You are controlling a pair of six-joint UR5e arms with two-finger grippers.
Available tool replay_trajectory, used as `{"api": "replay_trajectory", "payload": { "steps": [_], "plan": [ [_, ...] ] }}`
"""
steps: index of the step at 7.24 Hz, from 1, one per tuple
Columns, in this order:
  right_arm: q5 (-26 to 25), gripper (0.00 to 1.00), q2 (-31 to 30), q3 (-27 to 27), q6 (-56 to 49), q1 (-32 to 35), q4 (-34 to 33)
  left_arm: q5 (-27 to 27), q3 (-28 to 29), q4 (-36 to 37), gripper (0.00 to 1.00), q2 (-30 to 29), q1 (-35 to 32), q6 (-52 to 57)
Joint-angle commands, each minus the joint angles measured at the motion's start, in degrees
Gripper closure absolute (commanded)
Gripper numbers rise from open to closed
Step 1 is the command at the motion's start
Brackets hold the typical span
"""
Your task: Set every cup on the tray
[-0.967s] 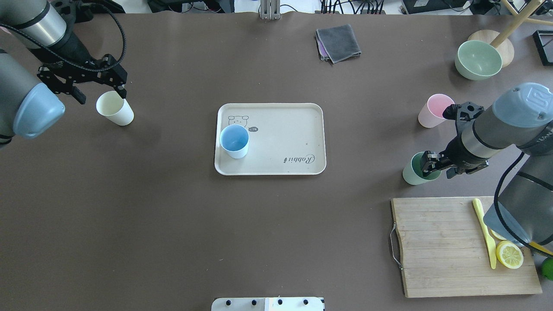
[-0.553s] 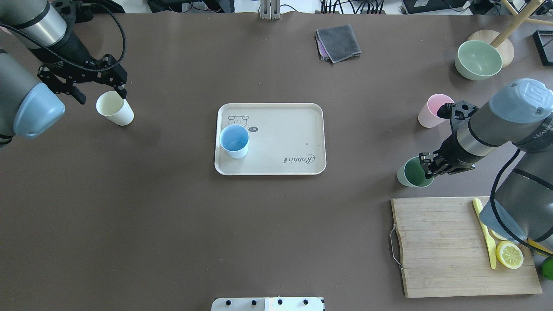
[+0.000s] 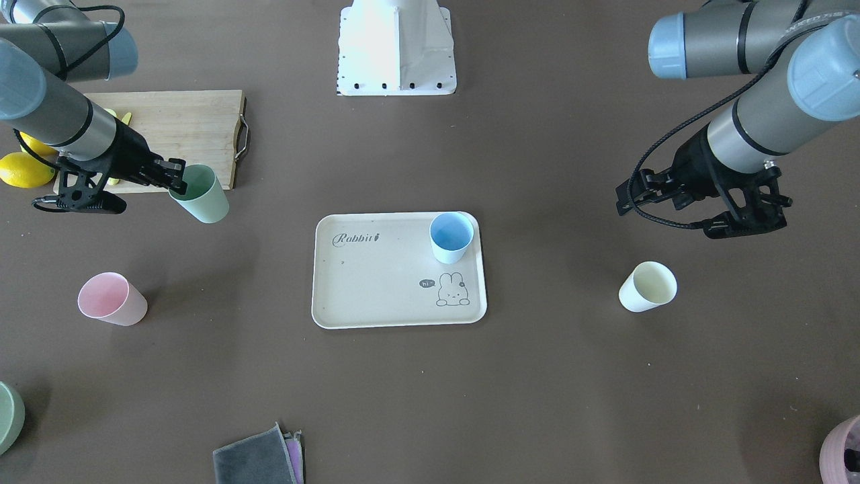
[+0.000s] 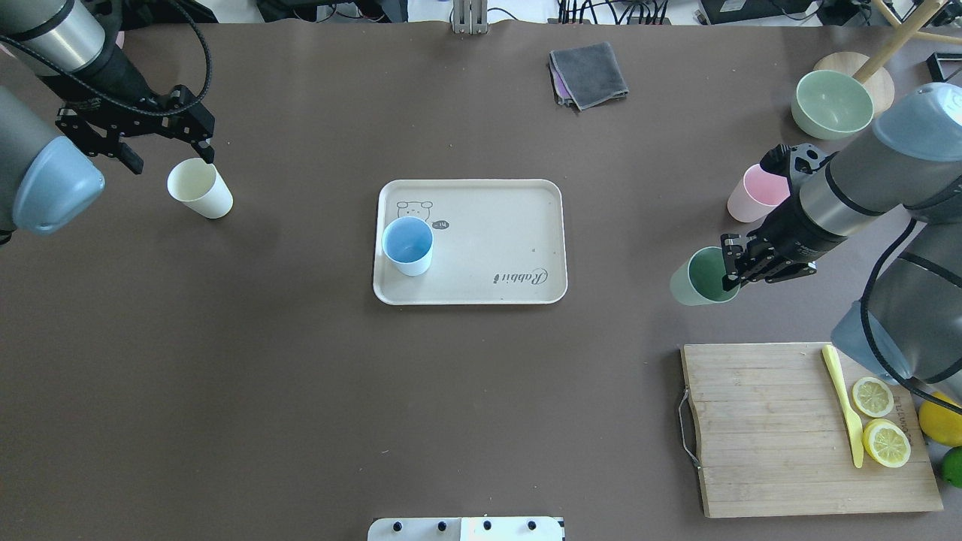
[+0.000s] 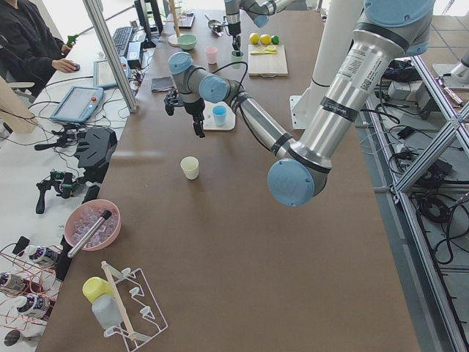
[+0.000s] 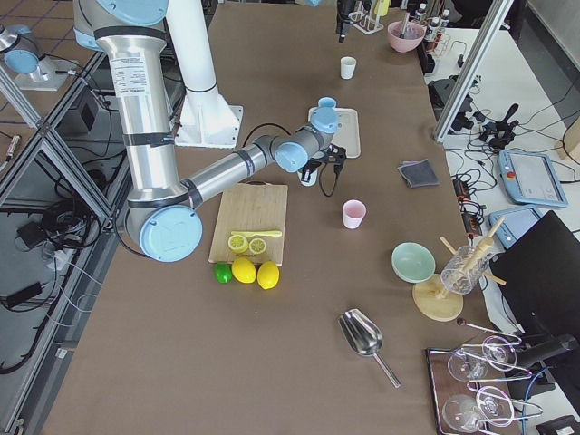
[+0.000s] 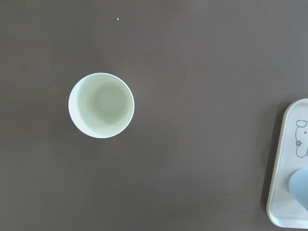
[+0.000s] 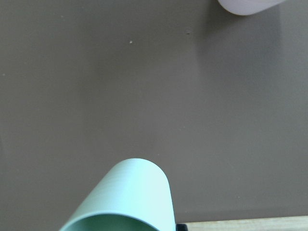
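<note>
Grey arms, blue caps, black cables

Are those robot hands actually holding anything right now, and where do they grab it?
The right hand holds the green cup by its rim. The left hand holds nothing, hovering by the cream cup.

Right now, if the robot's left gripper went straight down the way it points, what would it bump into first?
Probably the cream cup, which sits almost under the left gripper, slightly off centre. Depth is hard to judge, so it might meet the table instead.
</note>
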Motion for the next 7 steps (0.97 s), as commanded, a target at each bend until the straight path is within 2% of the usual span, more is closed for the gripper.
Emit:
{"api": "replay_trajectory", "payload": {
  "steps": [1, 2, 3, 5, 7],
  "plan": [
    [-2.63, 1.0, 6.51, -1.56, 6.86, -3.87, 0.07, 0.0, 0.13, 0.13, 0.03, 1.51, -1.87, 4.64],
    [-6.05, 1.0, 8.98, -1.83, 9.5, -6.07, -0.01, 0.0, 0.48, 0.22, 0.03, 1.69, -3.54, 7.98],
    [-6.87, 1.0, 10.31, -2.09, 10.4, -7.39, 0.07, 0.0, 0.66, 1.09, 0.03, 2.21, -4.6, 10.53],
    [-8.02, 1.0, 15.66, -6.55, 12.95, -8.8, 0.16, 0.0, 1.36, 3.9, 0.03, 3.01, -7.58, 18.7],
    [-11.0, 1.0, 20.41, -11.64, 13.31, -10.56, 1.21, 0.0, 2.06, 4.26, 0.03, 3.01, -8.12, 19.79]
  ]
}}
